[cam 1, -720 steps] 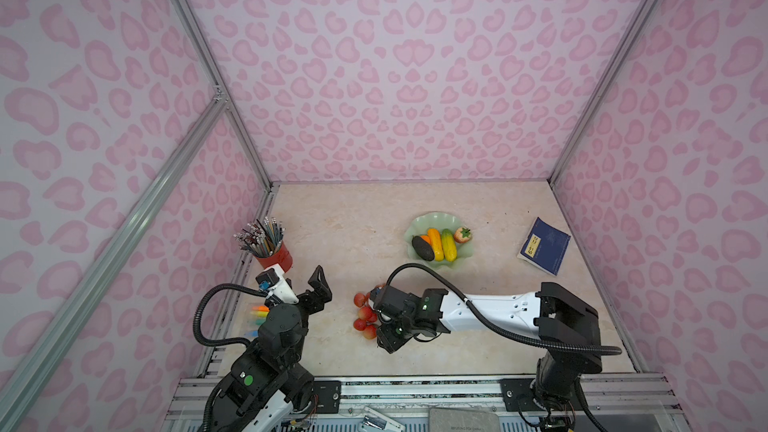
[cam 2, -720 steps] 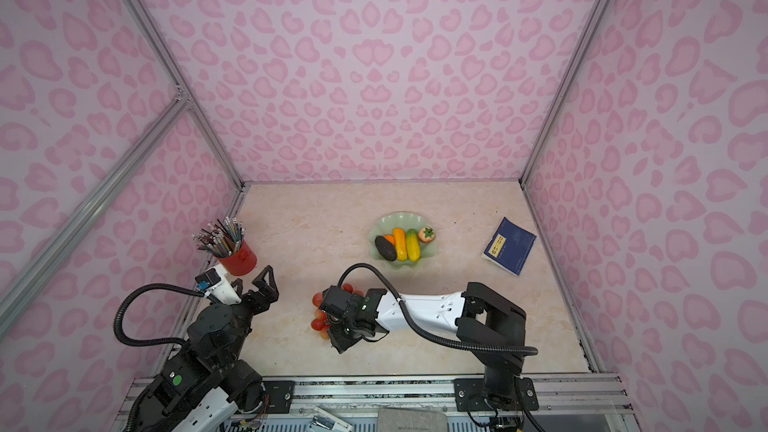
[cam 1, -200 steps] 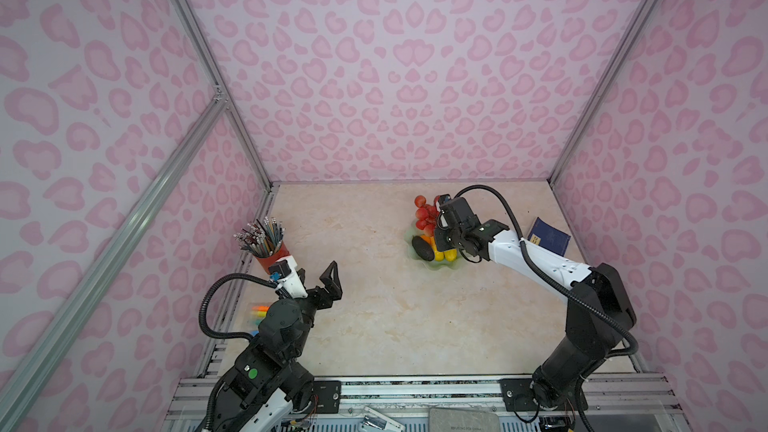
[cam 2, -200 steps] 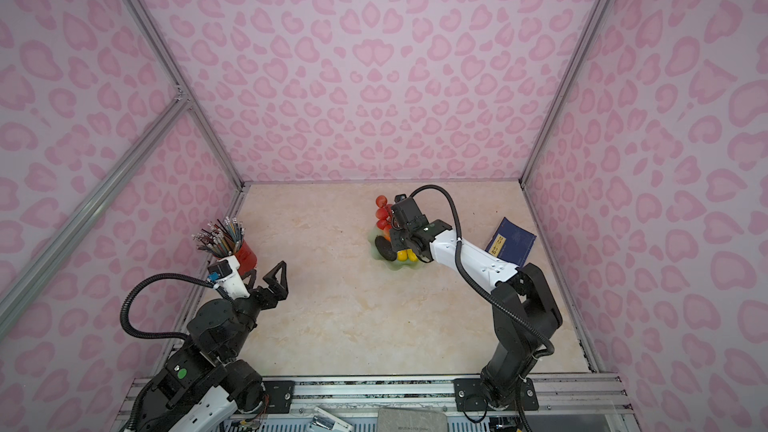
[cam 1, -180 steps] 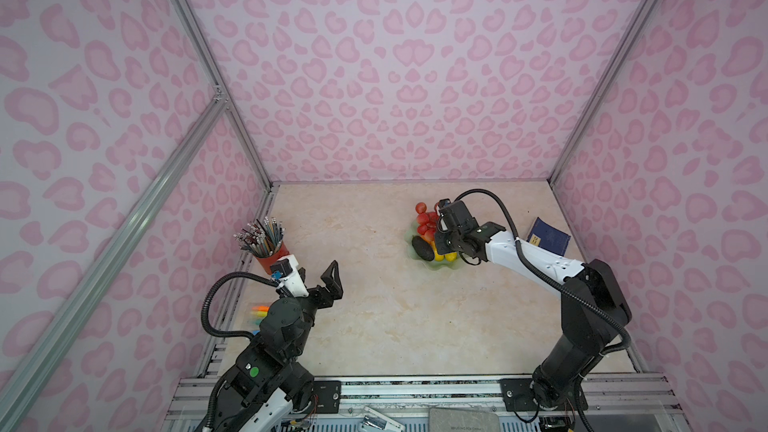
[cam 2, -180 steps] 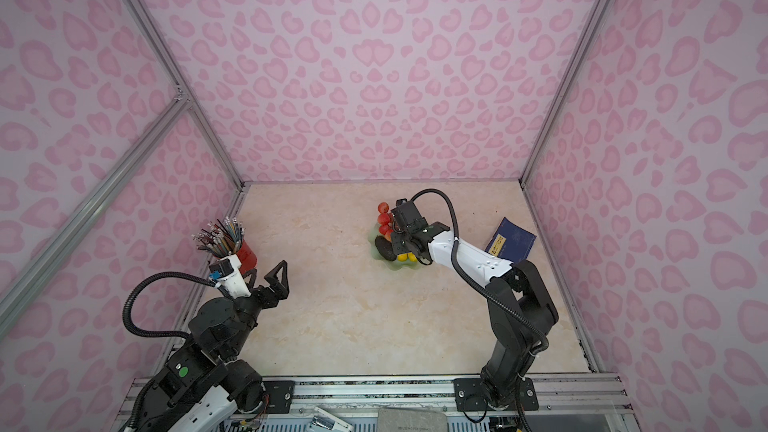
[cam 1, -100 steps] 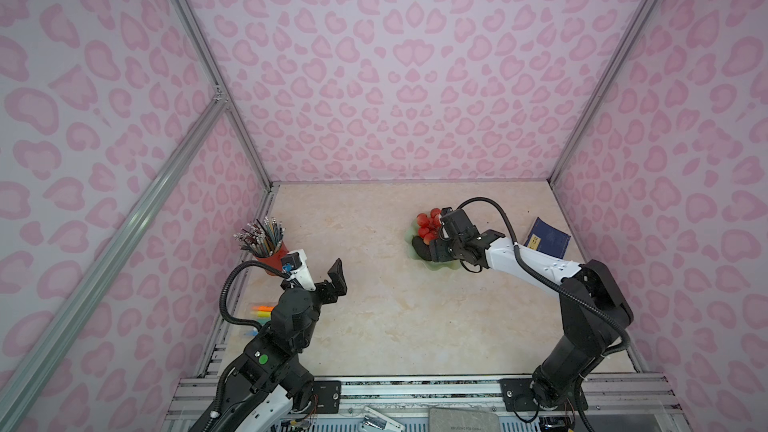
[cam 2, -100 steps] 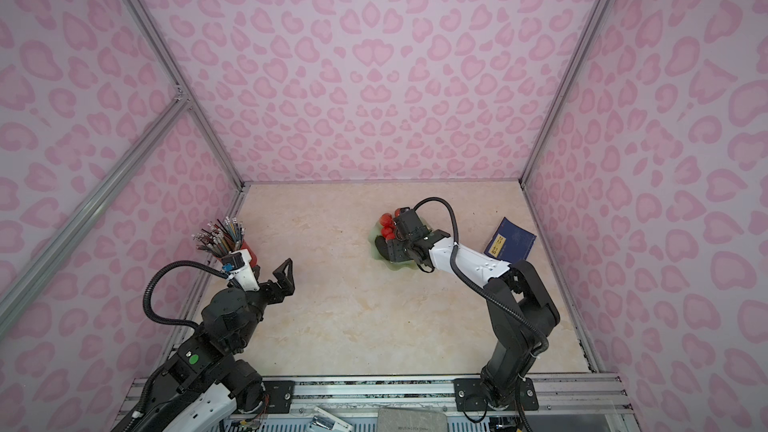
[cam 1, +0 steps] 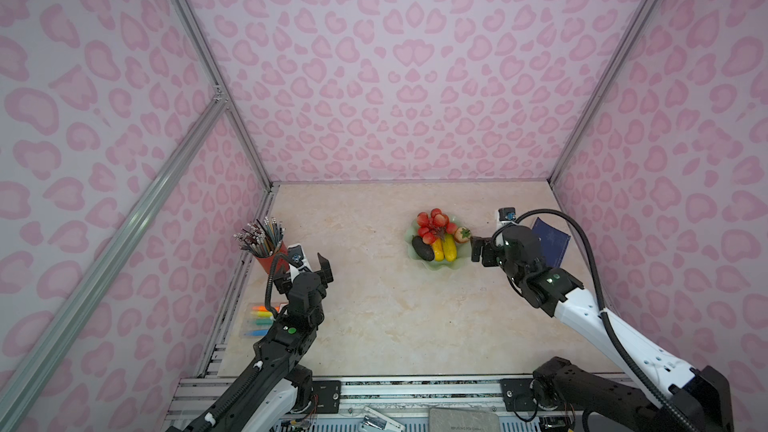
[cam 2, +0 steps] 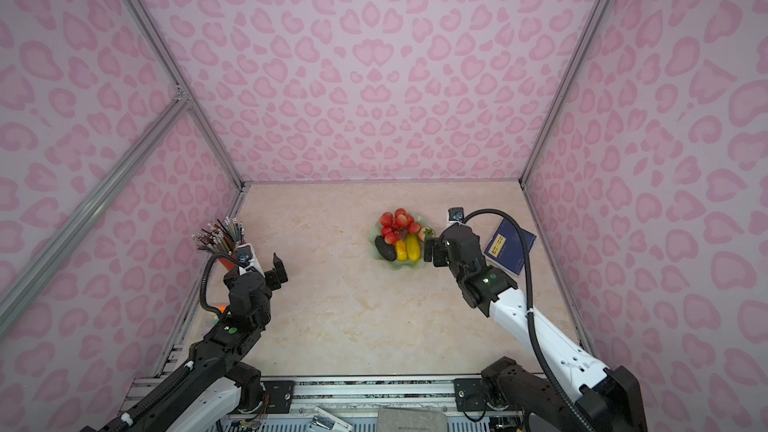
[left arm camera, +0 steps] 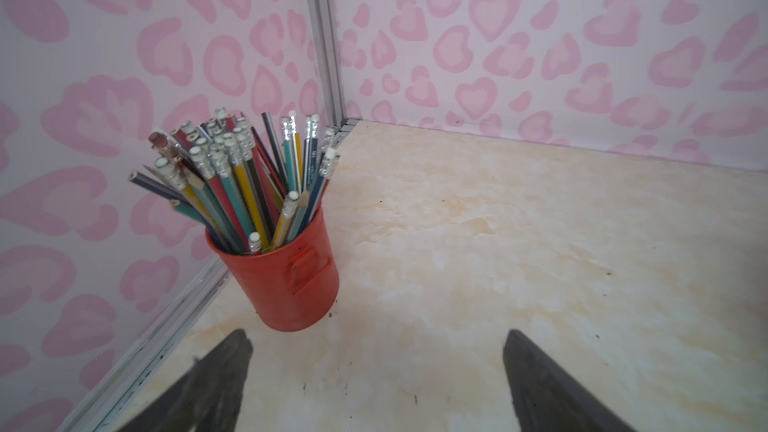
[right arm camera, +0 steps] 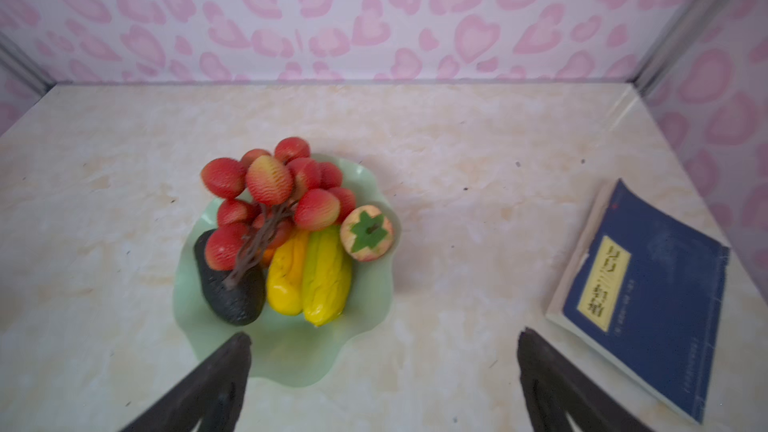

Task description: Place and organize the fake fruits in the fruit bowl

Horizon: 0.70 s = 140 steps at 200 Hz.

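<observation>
Jaws both spread, empty; berry bunch (right arm camera: pixel 268 184) mostly hides small orange (right arm camera: pixel 268 254) in fruit bowl (right arm camera: pixel 291 355).

Pink heart-and-blotch print walls (cam 1: pixel 395 76) on three sides, grey aluminium frame posts (cam 1: pixel 192 35) at corners, cream marbled tabletop (cam 1: pixel 374 313), slotted metal rail (cam 1: pixel 415 386) along its near edge, soft even light

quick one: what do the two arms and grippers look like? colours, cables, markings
Both match. Left arm and right arm: black joint housings, with white link shells lower down. Each has a small green light on a black joint and a black corrugated cable looping from a white wrist camera box. Left gripper and right gripper are black, with flat tapered jaws.
</observation>
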Each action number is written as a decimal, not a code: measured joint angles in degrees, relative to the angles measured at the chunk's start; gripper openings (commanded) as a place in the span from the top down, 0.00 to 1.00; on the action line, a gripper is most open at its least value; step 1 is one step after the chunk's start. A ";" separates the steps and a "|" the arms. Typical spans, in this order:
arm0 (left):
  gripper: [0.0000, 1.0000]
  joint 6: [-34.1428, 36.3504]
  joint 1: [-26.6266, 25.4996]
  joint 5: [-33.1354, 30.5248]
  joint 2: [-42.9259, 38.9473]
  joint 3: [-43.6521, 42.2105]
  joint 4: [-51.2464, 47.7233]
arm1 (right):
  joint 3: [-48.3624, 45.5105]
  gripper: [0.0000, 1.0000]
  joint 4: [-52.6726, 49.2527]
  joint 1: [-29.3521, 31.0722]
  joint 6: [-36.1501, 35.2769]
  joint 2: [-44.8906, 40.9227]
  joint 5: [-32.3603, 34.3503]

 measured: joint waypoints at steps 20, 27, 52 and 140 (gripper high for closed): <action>0.04 1.60 3.28 1.49 4.63 -1.75 5.99 | -10.54 0.01 8.96 -2.93 -3.93 -3.61 3.72; 0.04 1.90 4.68 2.58 6.45 -2.56 8.83 | -12.85 0.01 11.56 -4.24 -5.03 -3.37 4.76; 0.03 1.86 8.46 7.56 14.82 -5.27 18.10 | -15.39 0.01 19.58 -10.34 -6.58 1.90 6.75; 0.03 4.17 15.93 19.54 37.70 0.94 37.13 | -21.16 0.00 57.86 -17.73 -12.94 29.94 5.75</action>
